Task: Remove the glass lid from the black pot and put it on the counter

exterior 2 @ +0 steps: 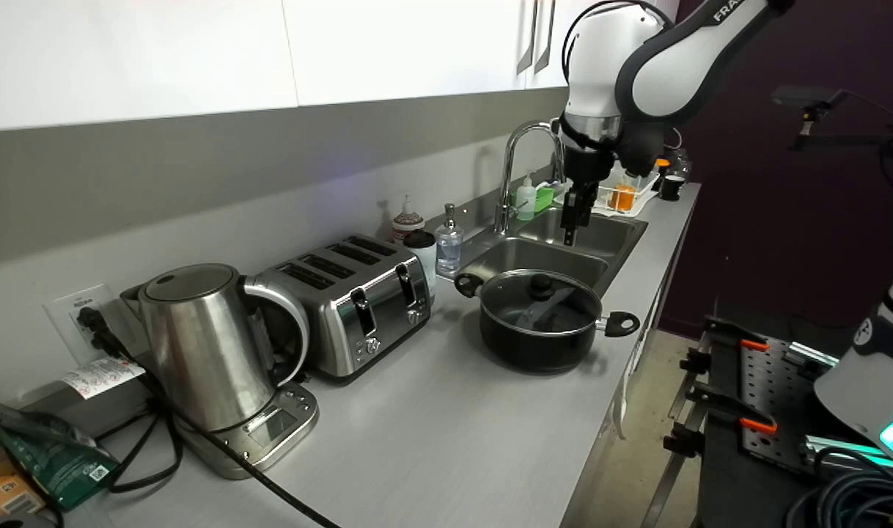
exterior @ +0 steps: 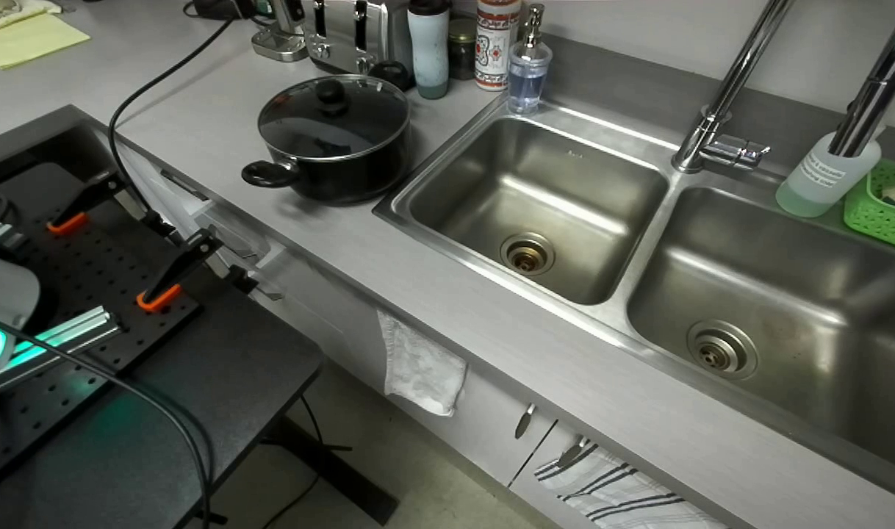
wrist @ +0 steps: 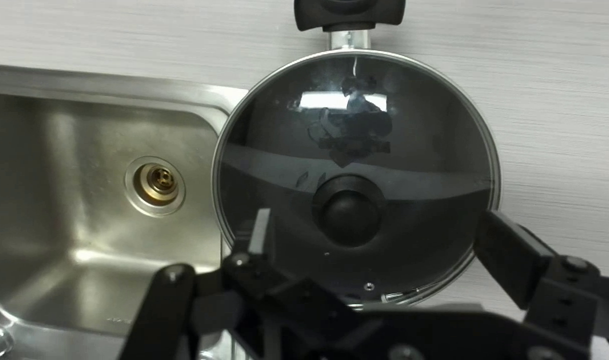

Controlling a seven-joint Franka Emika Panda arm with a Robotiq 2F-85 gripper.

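The glass lid [exterior: 304,125] lies on the black pot [exterior: 348,176] in both exterior views, its knob upward; the lid [exterior 2: 512,304] and pot [exterior 2: 538,352] stand on the grey counter [exterior 2: 446,440], beside the sink. In the wrist view the lid [wrist: 424,150] fills the middle, with the black knob [wrist: 351,217] between the fingers' lines; the pot's body is mostly hidden under it. My gripper [wrist: 377,230] is open and empty, fingers wide apart. In an exterior view the gripper [exterior 2: 577,220] hangs in the air, higher than the lid, with the sink behind it.
The sink basins [exterior: 543,213] adjoin the pot, with a tall faucet [exterior: 727,95]. A toaster [exterior 2: 351,301], a kettle [exterior 2: 197,345], a tumbler [exterior: 429,55] and a soap dispenser [exterior: 528,70] stand near the wall. A power cord [exterior 2: 226,447] crosses the counter.
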